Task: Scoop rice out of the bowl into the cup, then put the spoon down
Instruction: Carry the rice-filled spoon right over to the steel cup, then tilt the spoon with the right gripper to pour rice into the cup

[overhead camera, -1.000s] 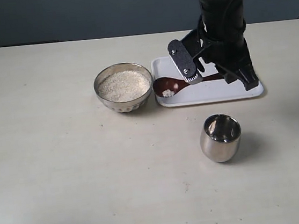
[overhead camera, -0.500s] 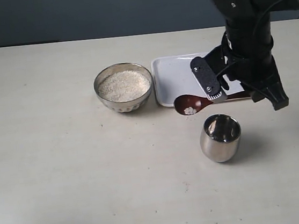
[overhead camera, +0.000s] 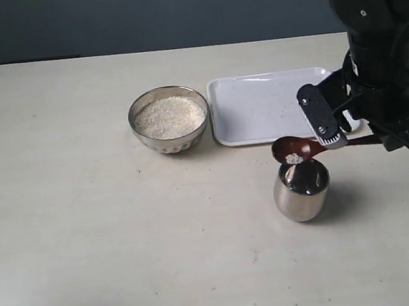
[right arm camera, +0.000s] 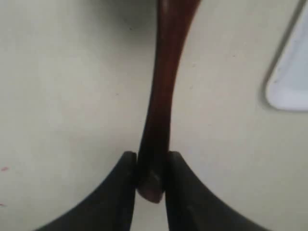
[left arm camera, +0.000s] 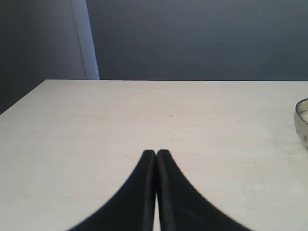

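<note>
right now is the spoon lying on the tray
No, the right hand holds the spoon above the cup, off the tray.

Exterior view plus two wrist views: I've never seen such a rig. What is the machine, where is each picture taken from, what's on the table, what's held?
It is a robot with two arms. The exterior view looks at the table from off the arms; each wrist view looks out past one arm's jaws. On the table stand a bowl of rice, a white tray and a steel cup. The right jaws are shut on the handle of the spoon; its tip, with a little rice, hangs just over the cup. The left jaws are shut, holding nothing.
</note>
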`<state>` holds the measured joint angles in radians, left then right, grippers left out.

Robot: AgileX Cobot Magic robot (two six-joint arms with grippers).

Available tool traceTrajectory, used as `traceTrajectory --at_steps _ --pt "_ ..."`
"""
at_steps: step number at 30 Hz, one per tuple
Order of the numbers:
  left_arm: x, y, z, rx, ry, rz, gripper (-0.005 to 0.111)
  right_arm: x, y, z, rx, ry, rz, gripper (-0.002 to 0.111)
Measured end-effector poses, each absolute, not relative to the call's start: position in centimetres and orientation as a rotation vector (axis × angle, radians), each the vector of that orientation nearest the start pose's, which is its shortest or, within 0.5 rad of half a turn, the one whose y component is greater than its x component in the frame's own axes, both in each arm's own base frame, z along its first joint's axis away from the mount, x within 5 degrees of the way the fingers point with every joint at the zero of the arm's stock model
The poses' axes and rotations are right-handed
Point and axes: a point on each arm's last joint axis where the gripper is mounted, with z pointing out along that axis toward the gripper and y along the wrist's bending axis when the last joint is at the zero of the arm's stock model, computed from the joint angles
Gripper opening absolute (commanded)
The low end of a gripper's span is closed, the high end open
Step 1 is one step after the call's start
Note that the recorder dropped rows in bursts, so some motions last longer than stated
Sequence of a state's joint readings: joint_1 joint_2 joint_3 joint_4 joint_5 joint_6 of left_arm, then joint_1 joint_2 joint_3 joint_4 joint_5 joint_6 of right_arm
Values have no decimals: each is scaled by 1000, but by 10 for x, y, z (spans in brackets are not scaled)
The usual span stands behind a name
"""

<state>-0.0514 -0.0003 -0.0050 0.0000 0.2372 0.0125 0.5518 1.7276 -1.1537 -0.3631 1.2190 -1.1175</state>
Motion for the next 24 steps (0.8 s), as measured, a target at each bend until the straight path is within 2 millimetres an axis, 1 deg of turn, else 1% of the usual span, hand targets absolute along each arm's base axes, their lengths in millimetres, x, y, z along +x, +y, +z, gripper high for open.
traceTrajectory --at_steps 5,8,15,21,24 --pt "55 -3 193 55 1715 -29 1 270 128 203 -2620 2093 -501 -1" --pt "55 -3 193 55 1715 -29 1 271 129 202 -2588 2094 -508 -1" --pt "55 -3 193 55 1715 -29 1 276 128 203 -2530 2099 -596 -1" --pt "55 -3 193 55 1715 -29 1 271 121 194 -2533 2136 -661 -1" --pt "55 -3 193 55 1715 -29 1 271 121 190 -2499 2134 -673 -1"
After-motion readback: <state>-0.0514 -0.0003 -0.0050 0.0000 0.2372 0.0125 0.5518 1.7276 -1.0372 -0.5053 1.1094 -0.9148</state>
